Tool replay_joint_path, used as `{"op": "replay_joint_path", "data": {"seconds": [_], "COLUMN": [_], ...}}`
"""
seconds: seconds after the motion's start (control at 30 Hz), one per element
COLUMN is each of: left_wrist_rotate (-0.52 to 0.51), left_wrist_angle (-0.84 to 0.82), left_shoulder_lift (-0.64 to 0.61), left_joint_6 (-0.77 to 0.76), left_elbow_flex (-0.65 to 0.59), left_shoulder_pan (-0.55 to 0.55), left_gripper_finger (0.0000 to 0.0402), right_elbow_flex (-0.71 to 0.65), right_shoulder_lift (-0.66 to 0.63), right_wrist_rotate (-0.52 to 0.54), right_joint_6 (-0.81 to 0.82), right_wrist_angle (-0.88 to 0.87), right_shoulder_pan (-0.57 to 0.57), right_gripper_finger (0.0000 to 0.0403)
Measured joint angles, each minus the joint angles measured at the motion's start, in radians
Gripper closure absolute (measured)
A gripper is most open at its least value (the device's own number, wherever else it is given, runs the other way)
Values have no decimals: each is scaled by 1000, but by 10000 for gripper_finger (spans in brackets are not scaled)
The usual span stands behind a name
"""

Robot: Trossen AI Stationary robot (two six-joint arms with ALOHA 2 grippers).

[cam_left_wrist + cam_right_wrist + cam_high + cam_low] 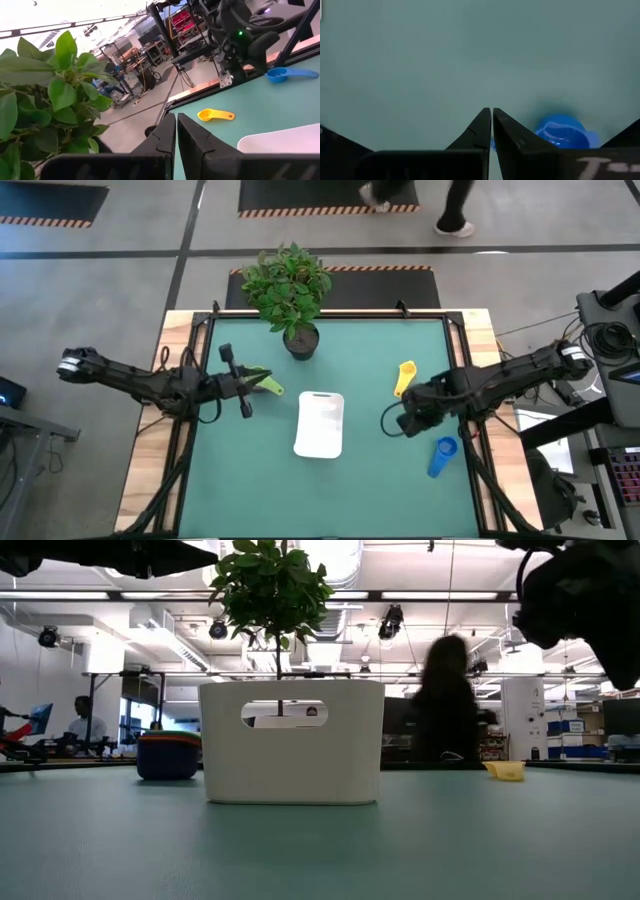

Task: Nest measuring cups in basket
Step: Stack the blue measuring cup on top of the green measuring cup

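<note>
Fingers, left gripper: pressed together with nothing between them, hanging over the left part of the tabletop beside the green cup.
Fingers, right gripper: also closed together and empty, above bare tabletop on the right, between the yellow and blue cups.
Blue cup: lies nearest the front on the right side, handle toward the front edge; in the right wrist view it sits just beside the closed fingertips.
Basket: white, in the middle of the tabletop, between the two grippers; its inside looks empty from above. The low view shows a handle slot in its near wall.
Green cup: left of the basket, just beside the left gripper; whether they touch cannot be told.
Yellow cup: right of the basket and farther back, well apart from it.
Plant pot: dark, with a leafy plant, at the back edge behind the basket.
Person: blurred figure in the room beyond the tabletop.
</note>
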Motion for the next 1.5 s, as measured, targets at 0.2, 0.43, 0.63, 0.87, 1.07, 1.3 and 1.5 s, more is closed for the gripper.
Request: {"op": "replay_joint_path", "data": {"seconds": [0.2, 0.43, 0.63, 0.87, 1.07, 1.3, 1.5], "left_wrist_rotate": [0, 0, -1, -1, -1, -1, -1], "left_wrist_angle": [-8, -25, -30, -30, -29, -29, -29], "left_shoulder_lift": [0, 0, -1, -1, -1, -1, -1], "left_joint_6": [5, 6, 6, 6, 4, 3, -1], "left_elbow_flex": [1, 0, 0, 0, -1, -2, -2], "left_shoulder_pan": [0, 0, 0, 0, 0, 0, 0], "left_gripper_finger": [402, 402, 402, 402, 402, 402, 402], "right_elbow_flex": [-7, -33, -39, -39, -42, -42, -42], "right_shoulder_lift": [20, 90, 183, 275, 350, 396, 398], "right_wrist_rotate": [9, -94, -175, -158, -129, -129, -129], "right_joint_6": [69, 157, 270, 264, 216, 206, 206], "right_wrist_angle": [1, -7, -17, -18, -23, -23, -21], "right_shoulder_pan": [22, 64, 176, 210, 209, 209, 210], "right_gripper_finger": [394, 377, 296, 221, 222, 265, 324]}}
